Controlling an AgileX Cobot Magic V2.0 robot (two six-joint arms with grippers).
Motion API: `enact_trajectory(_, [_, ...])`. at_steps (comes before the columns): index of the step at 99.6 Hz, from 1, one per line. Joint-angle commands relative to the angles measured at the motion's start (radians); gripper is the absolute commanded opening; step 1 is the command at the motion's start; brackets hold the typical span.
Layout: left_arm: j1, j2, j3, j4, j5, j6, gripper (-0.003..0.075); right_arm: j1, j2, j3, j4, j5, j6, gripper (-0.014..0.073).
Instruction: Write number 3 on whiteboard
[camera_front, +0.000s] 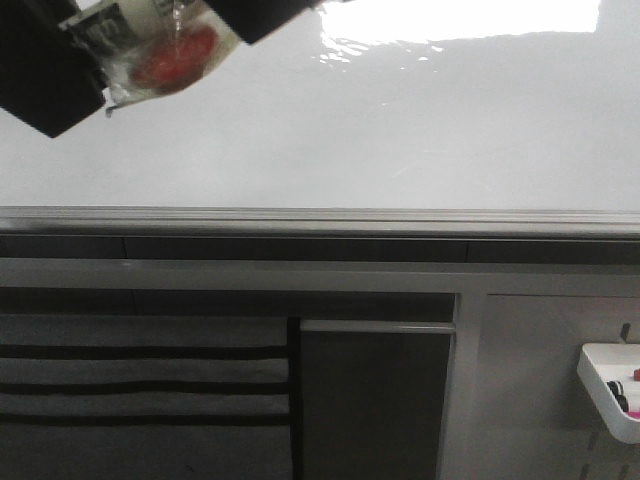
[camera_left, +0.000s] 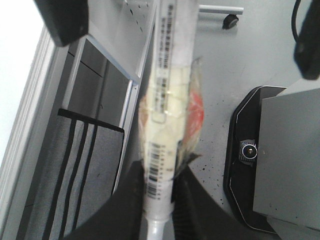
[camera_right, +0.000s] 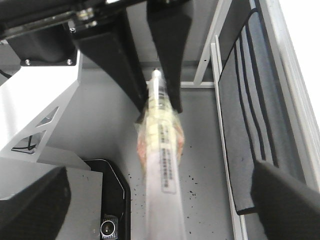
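Note:
The whiteboard (camera_front: 350, 140) fills the upper front view, glossy white with glare at the top; no number 3 shows on it. A white marker (camera_left: 162, 125) with barcode labels and a red-and-clear wrapping is in front of the board's upper left corner (camera_front: 170, 55). My left gripper (camera_left: 159, 175) is shut on the marker's lower end; it also shows in the right wrist view (camera_right: 160, 85). My right gripper (camera_right: 162, 200) is open, its fingers (camera_right: 30, 200) spread wide on either side of the marker's other end without touching it.
The board's grey metal edge (camera_front: 320, 215) runs across the middle of the front view. Below it are grey cabinet panels, a grey cloth with black stripes (camera_front: 140, 370), and a small white tray with markers (camera_front: 610, 390) at lower right. A black base with a camera (camera_left: 247, 150) is on the floor.

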Motion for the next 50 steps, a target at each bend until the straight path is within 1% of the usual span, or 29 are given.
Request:
enact_trajectory(1, [-0.008, -0.022, -0.037, -0.017, -0.039, 0.003, -0.0018, 0.008, -0.018, -0.036, 0.033, -0.044, -0.016, 0.0644])
enact_trajectory(8, [-0.008, -0.022, -0.037, -0.014, -0.039, 0.004, -0.0018, 0.011, -0.018, -0.036, 0.033, -0.046, -0.016, 0.0592])
enact_trajectory(20, [-0.008, -0.022, -0.037, -0.013, -0.039, 0.033, -0.0018, 0.011, -0.018, -0.036, 0.033, -0.046, -0.018, 0.0441])
enact_trajectory(27, [-0.008, -0.022, -0.037, -0.013, -0.039, 0.042, -0.0018, 0.011, -0.018, -0.036, 0.033, -0.044, -0.018, 0.0375])
enact_trajectory(37, [-0.008, -0.022, -0.037, -0.013, -0.042, 0.051, -0.0018, 0.011, -0.018, -0.036, 0.033, -0.044, -0.018, 0.0328])
enact_trajectory(50, [-0.008, -0.022, -0.037, -0.013, -0.044, 0.051, -0.0018, 0.011, -0.018, -0.036, 0.033, -0.042, -0.018, 0.0327])
